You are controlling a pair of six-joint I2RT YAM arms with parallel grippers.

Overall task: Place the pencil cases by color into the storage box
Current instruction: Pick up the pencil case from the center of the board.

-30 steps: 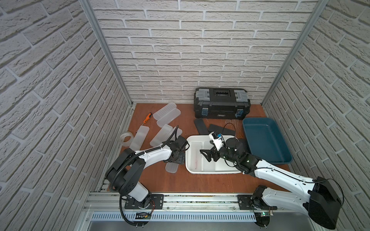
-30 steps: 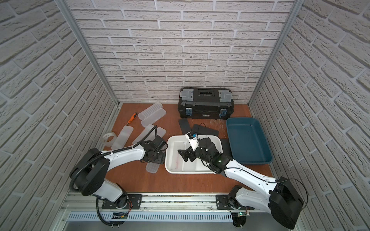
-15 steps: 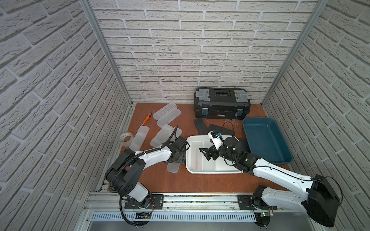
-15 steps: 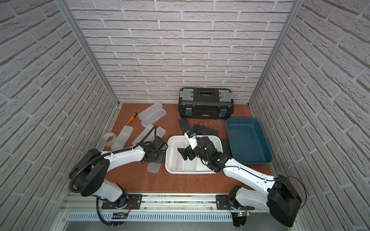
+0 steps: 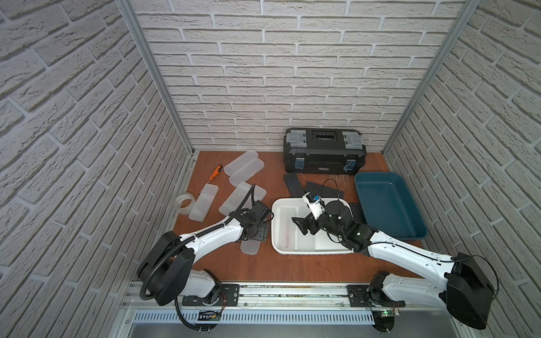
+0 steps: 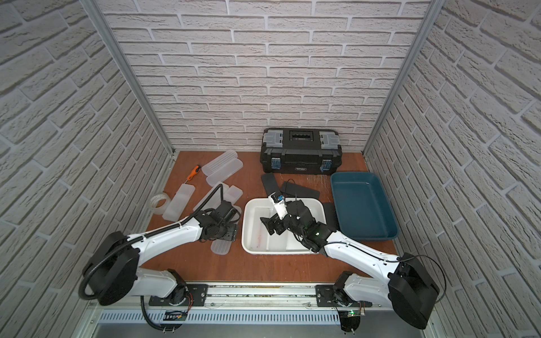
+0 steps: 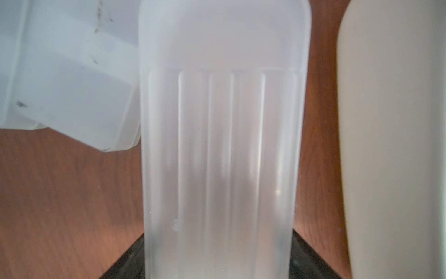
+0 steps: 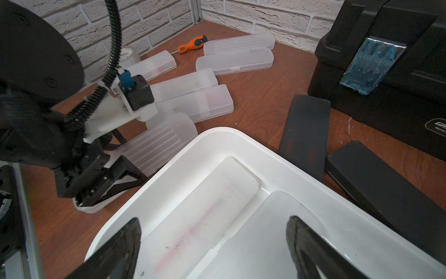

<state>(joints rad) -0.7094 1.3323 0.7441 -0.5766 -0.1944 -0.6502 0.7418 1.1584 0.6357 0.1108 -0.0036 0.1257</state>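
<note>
1. The ribbed case [image 8: 154,147] is held by the left end effector and just coming off the tabletop, just beside the left wall of the white box [image 5: 272,226] but outside it.
2. Its long axis runs from the front edge of the tabletop toward the back edge, nearly parallel to that wall. Its far, rounded end is near two other frosted cases [image 5: 243,199].
3. The left end effector [image 5: 255,234] is low over the near part of this case, with one jaw at each long side. The left wrist view shows the case [image 7: 220,145] running straight out between the jaws, so the end effector is in line with the long axis.
4. The jaws already press the sides.
5. The right end effector [image 8: 212,224] hovers above the inside of the box, its jaws spread wide with nothing between them.
6. My judgement: the left arm is clearly the nearer one. The box is directly to the right of the case, so the move needs a short lift and a sideways carry over the rim, without turning the case.
7. A possible problem: the right end effector is over the box, in the place where the case should go.
8. Two black cases [image 5: 292,185] lie behind the box, toward the back edge, apart from the frosted ones.
</note>
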